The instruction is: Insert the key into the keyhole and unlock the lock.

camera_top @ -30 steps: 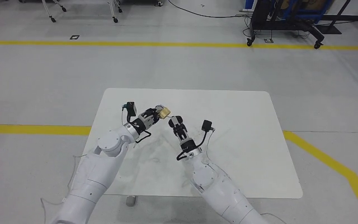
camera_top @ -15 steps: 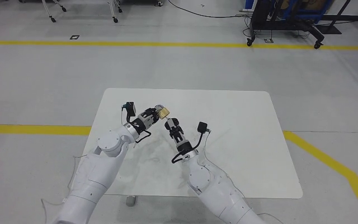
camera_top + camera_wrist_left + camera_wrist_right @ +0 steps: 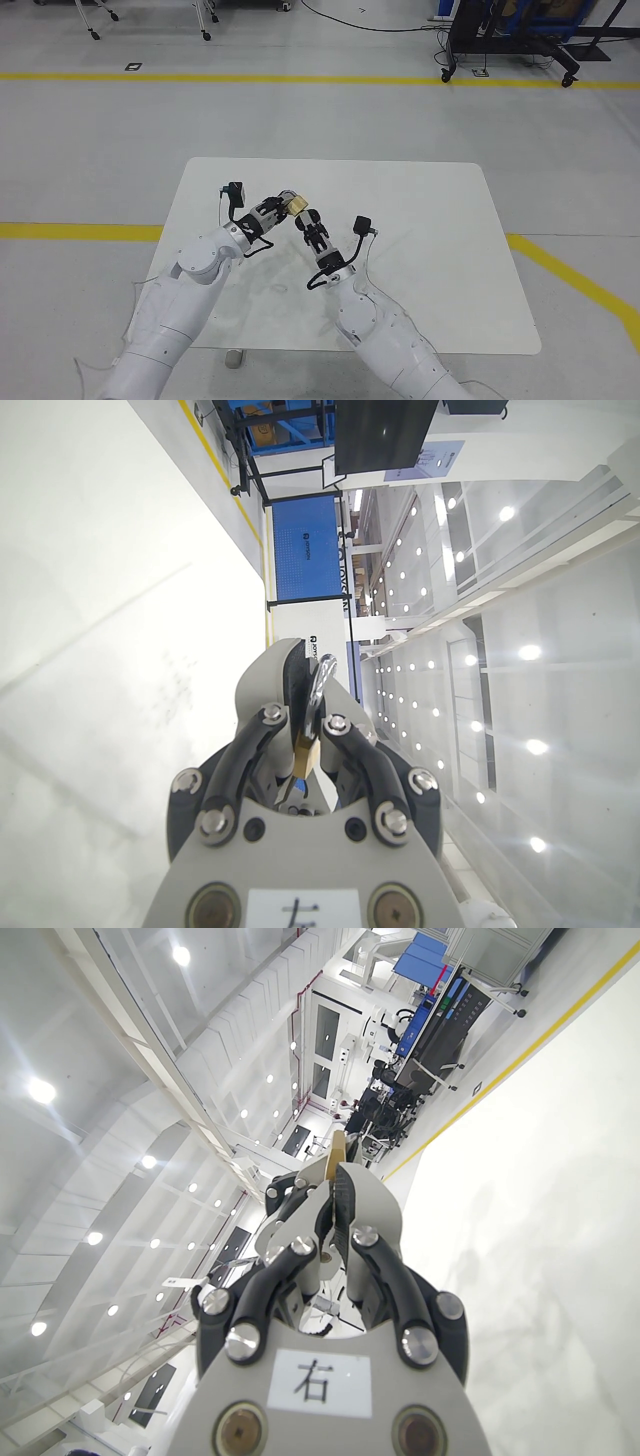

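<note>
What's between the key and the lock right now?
Nothing visible. The right tool holds the key right beside the lock in the left tool, above the table. The keyhole itself can't be made out.

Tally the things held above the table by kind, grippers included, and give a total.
grippers: 2, the left gripper and the right gripper
brass padlock: 1
key: 1
total: 4

left end effector [image 3: 311, 680] sticker [image 3: 303, 907]: one handwritten character | right end effector [image 3: 336, 1167] label [image 3: 320, 1383]: one printed character | blue panel [image 3: 299, 550]: black lettering
</note>
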`<state>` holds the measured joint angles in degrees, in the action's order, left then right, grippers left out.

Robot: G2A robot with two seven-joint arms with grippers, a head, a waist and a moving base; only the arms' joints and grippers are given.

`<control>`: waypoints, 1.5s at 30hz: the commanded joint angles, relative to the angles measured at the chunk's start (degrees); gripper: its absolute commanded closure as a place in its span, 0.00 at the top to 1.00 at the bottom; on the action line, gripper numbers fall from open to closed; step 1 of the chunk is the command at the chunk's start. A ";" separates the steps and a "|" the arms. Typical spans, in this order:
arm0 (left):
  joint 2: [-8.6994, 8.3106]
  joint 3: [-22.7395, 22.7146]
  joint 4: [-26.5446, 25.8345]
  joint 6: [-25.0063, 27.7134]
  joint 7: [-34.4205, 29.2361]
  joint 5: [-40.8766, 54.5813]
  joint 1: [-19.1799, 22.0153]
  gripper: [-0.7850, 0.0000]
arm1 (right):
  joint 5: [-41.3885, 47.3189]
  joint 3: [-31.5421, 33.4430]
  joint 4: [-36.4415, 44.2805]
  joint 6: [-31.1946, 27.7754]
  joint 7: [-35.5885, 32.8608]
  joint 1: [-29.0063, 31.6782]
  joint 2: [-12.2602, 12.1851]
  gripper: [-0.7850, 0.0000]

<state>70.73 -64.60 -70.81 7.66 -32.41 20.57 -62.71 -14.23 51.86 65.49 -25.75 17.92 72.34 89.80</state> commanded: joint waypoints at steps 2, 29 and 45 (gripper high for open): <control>0.03 0.00 -0.08 0.16 -0.12 -0.38 -0.11 0.00 | -0.34 0.33 0.20 -0.13 -0.10 0.07 0.03 0.00; 0.98 -1.07 5.00 -10.94 -6.44 10.34 2.68 0.00 | 5.37 5.14 7.43 -9.01 -8.66 5.35 -1.15 0.43; 1.93 0.08 14.76 -20.50 -20.05 20.45 8.44 0.00 | 12.60 9.52 11.42 -11.54 -24.40 7.62 -3.56 0.00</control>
<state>72.63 -64.61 -56.42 -12.93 -52.13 40.97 -54.44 -1.18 61.55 77.46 -37.50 -7.13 80.29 86.16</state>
